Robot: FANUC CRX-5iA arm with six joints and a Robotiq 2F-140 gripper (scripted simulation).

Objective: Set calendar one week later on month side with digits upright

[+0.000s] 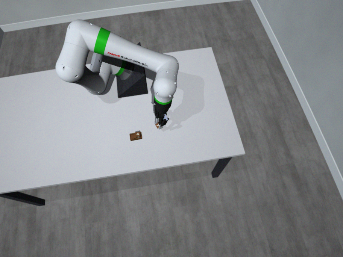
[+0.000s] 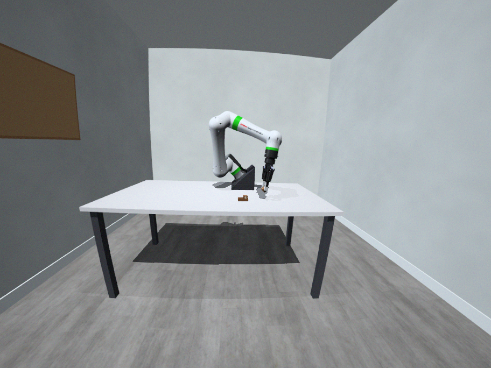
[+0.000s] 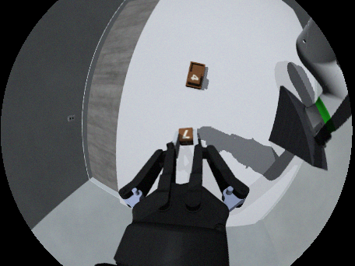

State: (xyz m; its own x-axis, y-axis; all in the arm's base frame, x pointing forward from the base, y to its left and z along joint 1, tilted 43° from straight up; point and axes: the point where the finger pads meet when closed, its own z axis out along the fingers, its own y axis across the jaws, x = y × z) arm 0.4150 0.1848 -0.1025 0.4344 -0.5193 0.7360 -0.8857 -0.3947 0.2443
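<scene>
Wrist view: gripper (image 3: 186, 144) pinches a brown cube (image 3: 186, 135) marked "7"; the tray (image 3: 195, 75) cube (image 3: 195, 77) reads "4". Arm (image 1: 130, 56) label: "FANUC Robot CRX-5iA".

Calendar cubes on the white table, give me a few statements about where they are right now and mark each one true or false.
1. The gripper is shut on a cube. True.
2. Both cubes sit in the tray. False: only the cube showing a 4 is there.
3. The held cube is beside the tray, apart from it. True.
4. The tray stands on the floor. False: it lies on the table.
</scene>
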